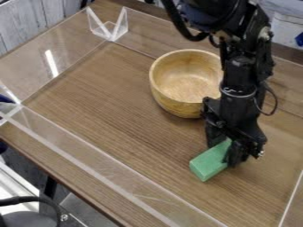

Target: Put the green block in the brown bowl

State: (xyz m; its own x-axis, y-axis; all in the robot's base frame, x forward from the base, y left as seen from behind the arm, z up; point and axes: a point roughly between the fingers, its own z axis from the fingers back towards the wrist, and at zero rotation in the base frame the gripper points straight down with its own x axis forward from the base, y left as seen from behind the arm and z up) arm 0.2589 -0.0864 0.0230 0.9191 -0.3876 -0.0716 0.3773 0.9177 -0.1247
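The green block (pixel 210 163) lies flat on the wooden table, front right of the brown bowl (pixel 166 99). My black gripper (pixel 235 151) points straight down over the block's far end, one finger on each long side. The jaws stand close to the block's sides; whether they press on it does not show. The gripper body hides the far half of the block, and only its near end shows. The bowl holds nothing and stands a short way behind and to the left of the gripper.
A low clear acrylic wall (pixel 71 151) runs along the table's front left side. A small clear plastic stand (pixel 106 25) sits at the back left. The arm (pixel 243 53) rises just right of the bowl.
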